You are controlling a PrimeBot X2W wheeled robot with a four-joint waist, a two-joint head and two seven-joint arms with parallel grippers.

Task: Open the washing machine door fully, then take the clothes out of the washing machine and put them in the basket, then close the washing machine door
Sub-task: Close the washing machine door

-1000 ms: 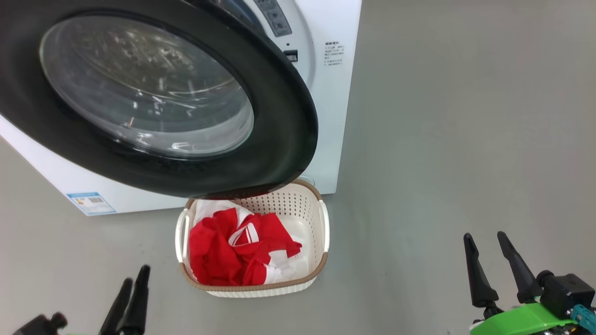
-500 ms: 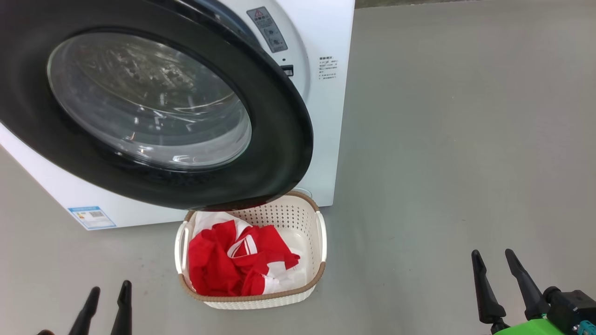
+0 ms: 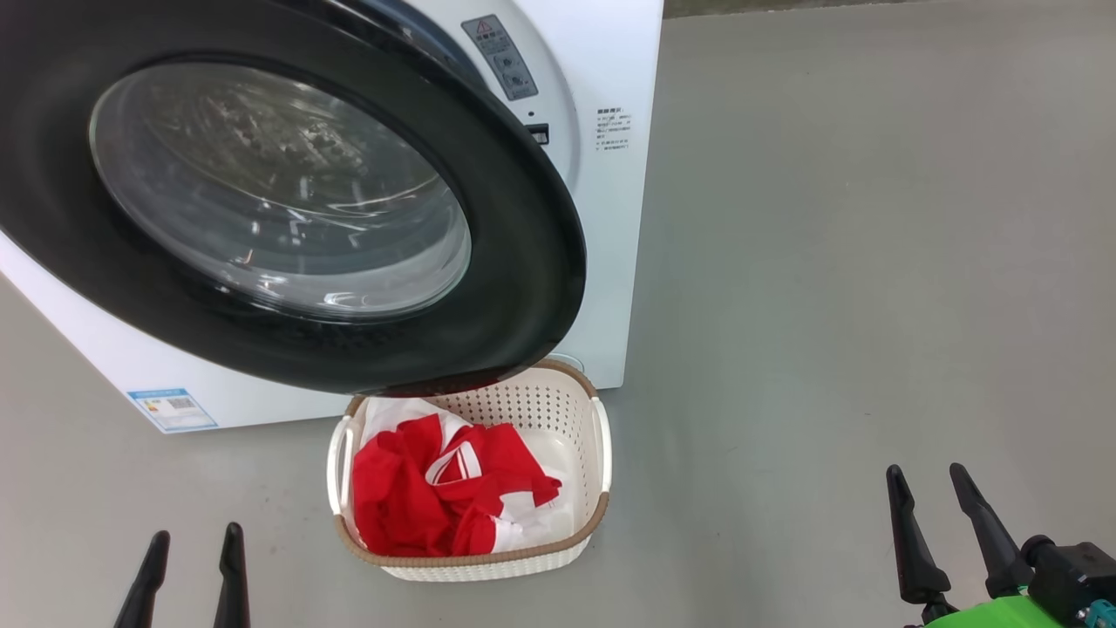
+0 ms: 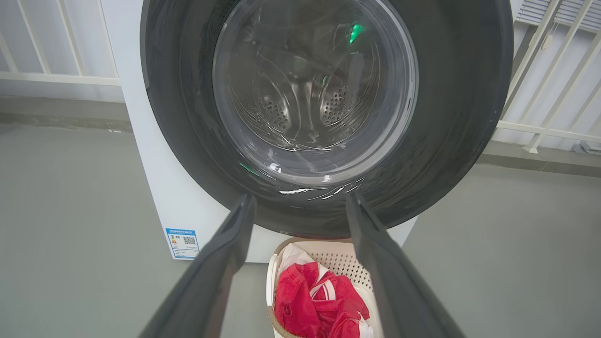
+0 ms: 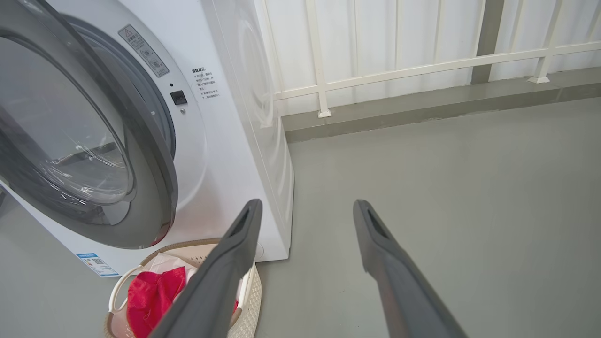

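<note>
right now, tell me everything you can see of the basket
The basket is a small cream-white plastic tub, rounded rectangle, with perforated walls, a brown woven-look rim and two white side handles. It stands upright on the grey floor before the washing machine, holding the red and white clothes. The washing machine door overhangs its far end; whether they touch I cannot tell.

Red clothes (image 3: 410,501) in basket (image 3: 602,445); black-rimmed door (image 3: 532,262) ajar, overhanging basket.

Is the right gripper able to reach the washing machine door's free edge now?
Probably yes: the right gripper is open, bare floor lies between, and the washing machine door stands ajar toward it; the basket sits lower.
</note>
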